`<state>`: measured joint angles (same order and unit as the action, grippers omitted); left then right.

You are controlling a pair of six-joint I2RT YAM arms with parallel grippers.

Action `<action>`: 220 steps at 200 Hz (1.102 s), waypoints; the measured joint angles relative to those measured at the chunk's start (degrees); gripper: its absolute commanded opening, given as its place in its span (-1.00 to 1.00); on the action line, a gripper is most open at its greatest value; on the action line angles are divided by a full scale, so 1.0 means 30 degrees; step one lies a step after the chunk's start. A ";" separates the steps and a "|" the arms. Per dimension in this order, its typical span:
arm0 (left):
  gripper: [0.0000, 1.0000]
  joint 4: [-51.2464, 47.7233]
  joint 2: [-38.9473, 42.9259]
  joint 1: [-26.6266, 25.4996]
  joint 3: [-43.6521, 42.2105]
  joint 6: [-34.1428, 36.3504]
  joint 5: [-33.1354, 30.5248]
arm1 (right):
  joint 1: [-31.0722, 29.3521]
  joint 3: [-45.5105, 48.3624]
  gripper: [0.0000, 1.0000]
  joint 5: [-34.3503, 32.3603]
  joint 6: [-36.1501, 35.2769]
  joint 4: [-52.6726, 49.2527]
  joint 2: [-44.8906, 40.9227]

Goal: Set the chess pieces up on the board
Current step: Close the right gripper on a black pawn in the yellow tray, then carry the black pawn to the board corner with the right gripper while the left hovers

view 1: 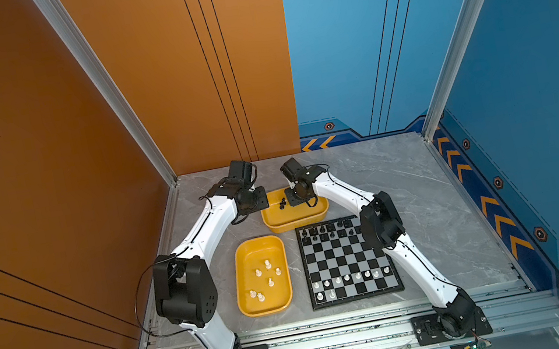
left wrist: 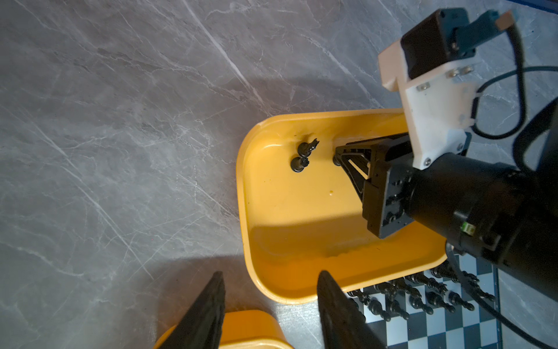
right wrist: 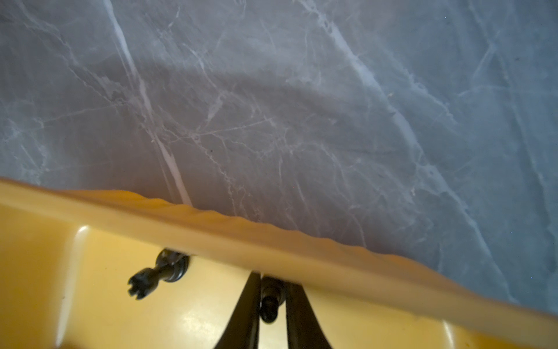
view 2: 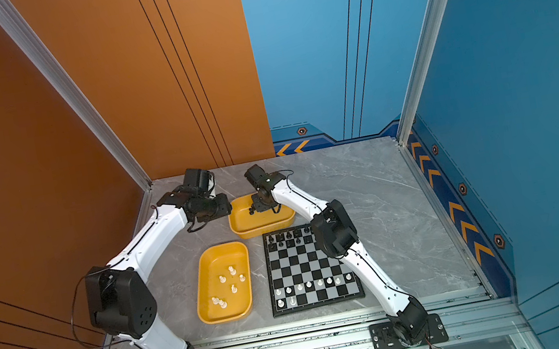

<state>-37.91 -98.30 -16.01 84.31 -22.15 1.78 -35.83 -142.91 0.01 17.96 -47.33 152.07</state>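
Yellow plastic tray [view 1: 298, 222] at the far side of the grey worktop [view 1: 407, 180] gathers the spare black chess pieces just behind the board [view 1: 347, 260], probably for a short carry to its far rows. Right end effector [left wrist: 338, 153] reaches down into the tray, jaws drawn narrow around one black piece [right wrist: 269, 305] close against the tray's wall; the piece sits directly between the fingertips. Two more black pieces [left wrist: 305, 148] stand nearby, apart from it. Left end effector [left wrist: 270, 273] hovers beside the tray, jaws partly apart and empty, likely so the arms do not collide.
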 measured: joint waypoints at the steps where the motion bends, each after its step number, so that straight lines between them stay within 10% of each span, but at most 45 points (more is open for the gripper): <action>1: 0.02 0.0000 0.0000 0.0000 0.0000 0.0000 0.0000 | 0.0000 0.0000 -0.78 -0.0007 0.0022 0.0000 0.0000; 130: 0.02 0.0015 0.0583 0.0000 -0.0699 0.0007 0.0000 | -0.0007 0.0000 -0.97 -0.0109 -0.0015 -0.0692 -0.0699; 220: 0.03 0.0874 0.1851 -0.0066 -0.3009 0.0000 0.0597 | -0.0102 0.5705 -1.00 -0.1661 -0.0117 -0.1384 -1.0142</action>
<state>-35.29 -92.75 -16.21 75.29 -22.15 3.57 -36.14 -125.80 -4.97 17.61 -51.48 121.64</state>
